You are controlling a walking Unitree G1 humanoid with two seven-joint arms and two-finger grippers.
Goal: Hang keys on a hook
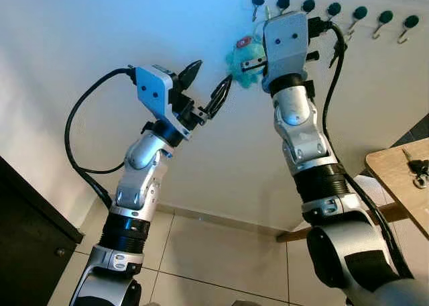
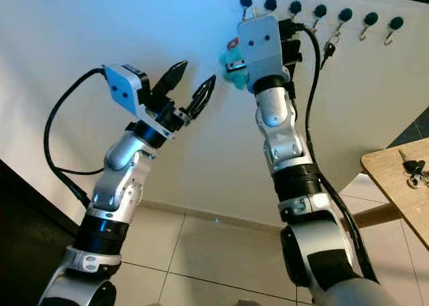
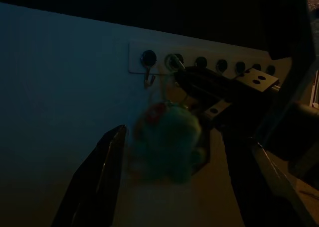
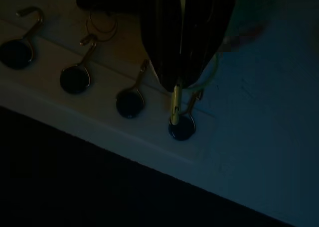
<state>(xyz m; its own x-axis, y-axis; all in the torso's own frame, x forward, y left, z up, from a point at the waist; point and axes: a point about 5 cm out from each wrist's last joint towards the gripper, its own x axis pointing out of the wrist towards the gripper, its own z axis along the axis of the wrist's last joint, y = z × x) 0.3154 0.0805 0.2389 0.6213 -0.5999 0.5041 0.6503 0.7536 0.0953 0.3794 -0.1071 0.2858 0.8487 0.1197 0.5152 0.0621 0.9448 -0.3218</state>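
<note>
Right gripper (image 4: 175,95) pinching key ring (image 4: 202,85) at hook (image 4: 181,127), fuzzy keychain (image 1: 245,61) dangling

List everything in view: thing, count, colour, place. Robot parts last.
hook rack: one, white strip, high on the wall.
hooks: seven, metal on black knobs, in a row on the rack.
keychain: one, teal plush, below the second hook from the left, held on its ring by the right gripper.
table: one, light wood, at the right edge.
keys: two dark bunches, one on the table, one hanging from a hook on the rack.
cabinet: one, black, lower left.
left gripper: black, open, beside the keychain.
right gripper: black, shut at the rack.
</note>
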